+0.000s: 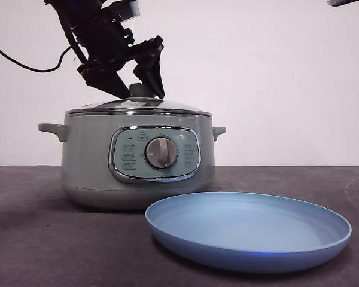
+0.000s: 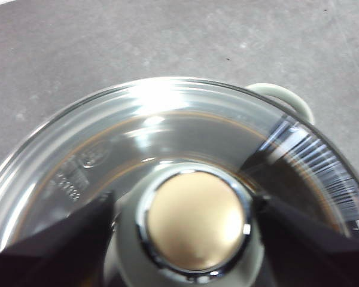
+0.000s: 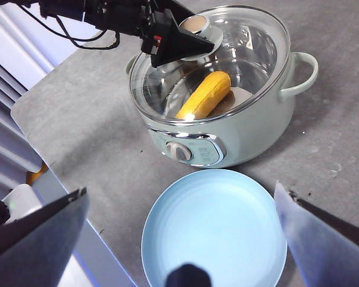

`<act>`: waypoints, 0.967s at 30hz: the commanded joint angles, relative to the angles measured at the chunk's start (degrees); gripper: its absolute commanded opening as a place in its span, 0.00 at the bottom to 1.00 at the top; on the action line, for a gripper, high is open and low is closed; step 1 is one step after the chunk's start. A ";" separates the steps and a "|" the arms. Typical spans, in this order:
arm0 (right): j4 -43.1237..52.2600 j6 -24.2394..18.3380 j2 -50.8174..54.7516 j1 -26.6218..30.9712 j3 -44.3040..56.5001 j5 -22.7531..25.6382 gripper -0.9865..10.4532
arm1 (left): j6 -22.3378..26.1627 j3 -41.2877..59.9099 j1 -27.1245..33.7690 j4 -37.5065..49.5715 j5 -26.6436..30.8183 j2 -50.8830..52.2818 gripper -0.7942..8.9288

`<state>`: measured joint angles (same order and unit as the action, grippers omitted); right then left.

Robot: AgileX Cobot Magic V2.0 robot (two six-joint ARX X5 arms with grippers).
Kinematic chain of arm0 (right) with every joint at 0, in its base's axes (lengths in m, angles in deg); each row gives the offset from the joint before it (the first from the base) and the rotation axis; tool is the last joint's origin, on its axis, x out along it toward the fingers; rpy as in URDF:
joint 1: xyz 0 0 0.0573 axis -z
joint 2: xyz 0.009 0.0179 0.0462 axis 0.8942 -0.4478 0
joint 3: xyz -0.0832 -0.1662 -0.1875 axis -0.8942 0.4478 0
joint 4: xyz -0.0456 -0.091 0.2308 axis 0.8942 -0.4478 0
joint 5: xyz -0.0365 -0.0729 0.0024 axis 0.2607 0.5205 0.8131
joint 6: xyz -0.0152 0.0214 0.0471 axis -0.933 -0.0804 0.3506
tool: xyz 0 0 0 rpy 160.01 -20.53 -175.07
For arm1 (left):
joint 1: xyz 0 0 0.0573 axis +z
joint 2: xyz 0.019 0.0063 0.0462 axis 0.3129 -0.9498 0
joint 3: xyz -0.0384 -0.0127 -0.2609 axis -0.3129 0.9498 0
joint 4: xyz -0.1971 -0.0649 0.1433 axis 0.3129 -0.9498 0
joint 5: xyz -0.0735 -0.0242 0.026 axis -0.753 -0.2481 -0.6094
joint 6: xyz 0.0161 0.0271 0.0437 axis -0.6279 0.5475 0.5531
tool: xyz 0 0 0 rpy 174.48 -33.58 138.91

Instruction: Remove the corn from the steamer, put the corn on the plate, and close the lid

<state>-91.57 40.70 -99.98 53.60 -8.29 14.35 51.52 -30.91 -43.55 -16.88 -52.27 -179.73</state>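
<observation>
Left tool [image 2: 194, 224] jaws spread, angled down — right tool [image 3: 185, 209] wide open, raised

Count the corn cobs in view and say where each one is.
1. The corn lies inside the steamer, seen through the glass lid. None on the plate; the lid's glare may hide more.

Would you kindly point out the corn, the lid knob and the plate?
corn [image 3: 204, 95]: right wrist view, middle of the cob.
lid knob [image 2: 195, 220]: left wrist view, its top face.
plate [image 1: 251, 220]: front view, bare inner surface.
</observation>
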 commanded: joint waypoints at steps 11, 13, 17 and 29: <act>-0.02 -0.39 0.02 -0.11 -0.07 -0.04 0.64 | 0.20 0.28 -0.24 -0.96 0.02 -0.07 0.07; -0.02 -0.39 0.02 -0.11 -0.07 -0.04 0.64 | 0.20 0.26 -0.24 -0.70 -0.02 0.46 0.07; -0.02 -0.39 0.02 -0.11 -0.07 -0.04 0.64 | 0.20 0.26 -0.24 0.04 -0.04 2.16 0.07; 0.02 -0.28 0.00 -0.11 -0.07 -0.04 0.64 | 0.20 0.26 0.02 -0.68 -1.40 12.15 0.07</act>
<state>-91.57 40.70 -99.98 53.60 -8.29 14.38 51.93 -30.43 -43.73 -19.42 -53.23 -169.39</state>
